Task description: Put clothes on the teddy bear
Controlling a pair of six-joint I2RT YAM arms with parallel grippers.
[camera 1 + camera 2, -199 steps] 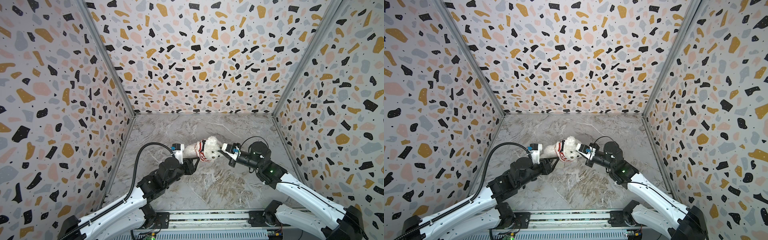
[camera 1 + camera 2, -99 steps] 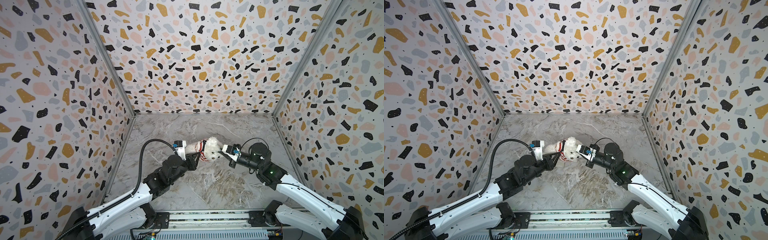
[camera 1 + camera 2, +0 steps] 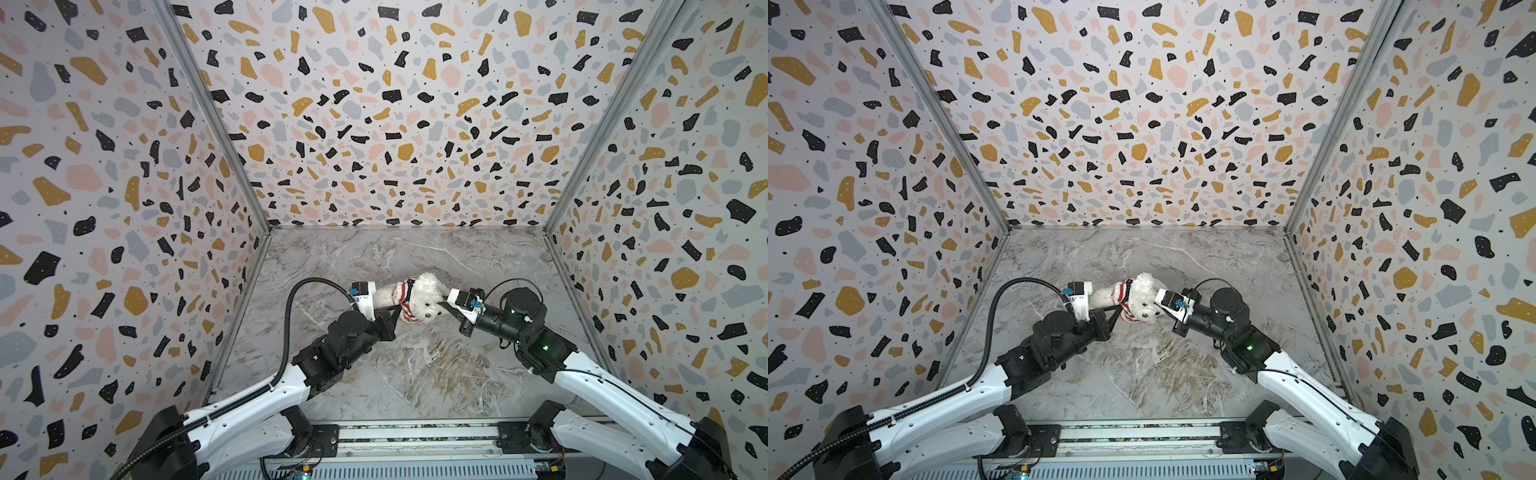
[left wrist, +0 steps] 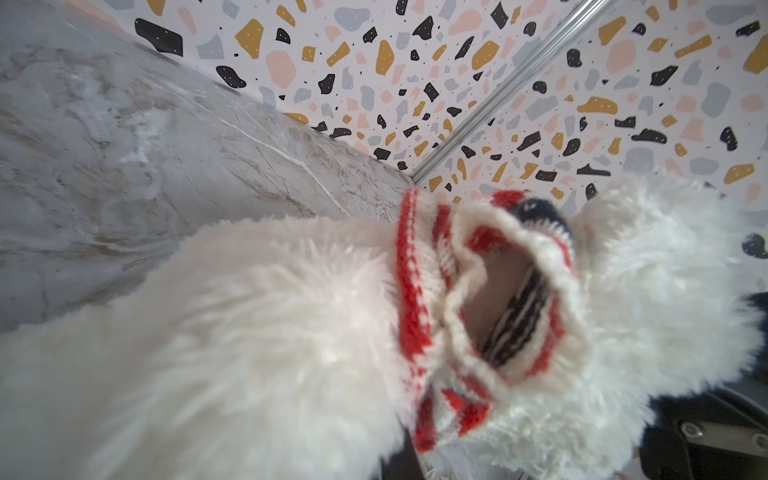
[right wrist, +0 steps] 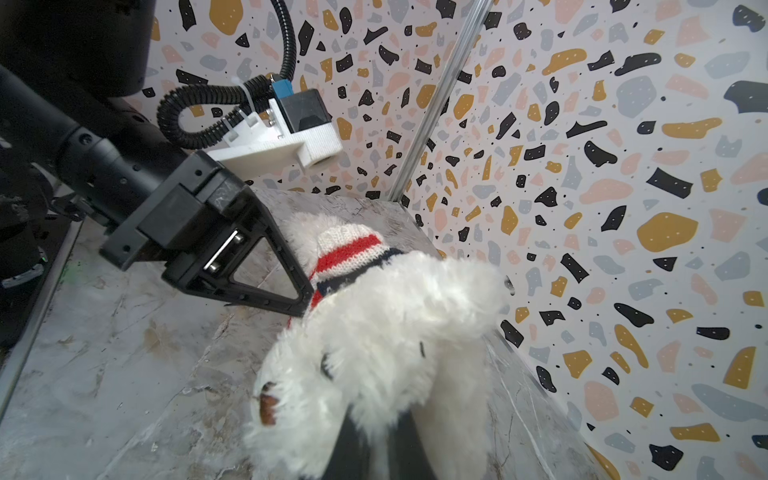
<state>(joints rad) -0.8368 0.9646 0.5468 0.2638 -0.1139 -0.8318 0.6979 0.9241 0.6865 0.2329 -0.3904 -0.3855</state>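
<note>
Over the marble tabletop you have the teddy bear stretched lengthwise between the arms, right claw clamped on its head, left claw pinched shut on the striped top bunched at its chest.

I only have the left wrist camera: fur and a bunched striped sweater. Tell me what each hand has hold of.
Observer: The right hand is shut on the teddy bear at its head, on the side away from your camera.
Operator: Now give me the left one.
Observer: The left hand is shut, and its tips meet on the striped sweater beside the bear's neck.
Operator: Say where the face points.
Observer: In both top views the face is turned toward the arms' bases. The eyes and nose are clear of the sweater.
</note>
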